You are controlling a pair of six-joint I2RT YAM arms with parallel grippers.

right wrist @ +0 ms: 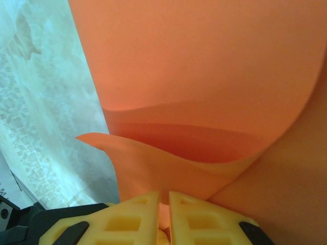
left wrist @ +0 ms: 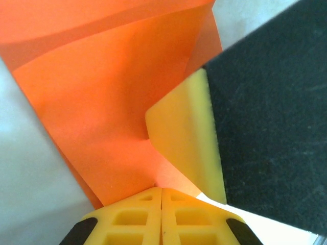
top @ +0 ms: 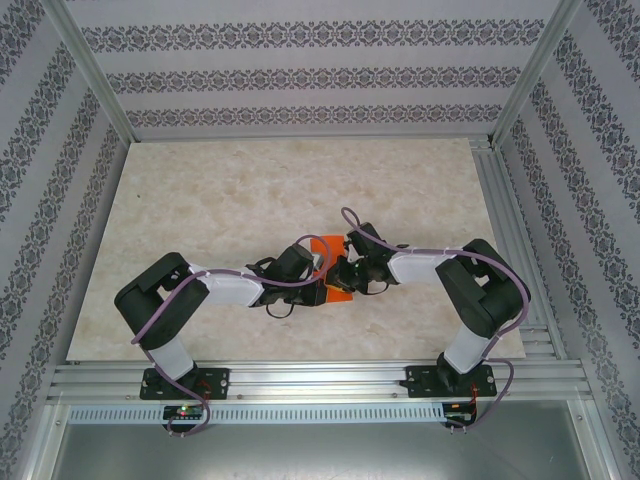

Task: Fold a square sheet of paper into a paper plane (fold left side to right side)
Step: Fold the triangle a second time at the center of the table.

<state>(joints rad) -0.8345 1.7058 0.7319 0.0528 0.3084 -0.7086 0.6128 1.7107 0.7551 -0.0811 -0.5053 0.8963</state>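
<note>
Over the middle of the bench (top: 220, 200): sheet of bright orange paper (top: 322, 246), partly folded, layers bowed and curling. Clamped on one edge, left tool (left wrist: 161, 191), fingers (left wrist: 135, 217) pressed tight together on the paper. Clamped on it from the opposite side, right tool (right wrist: 164, 196), a thin orange fold caught between nearly closed fingers.
</note>
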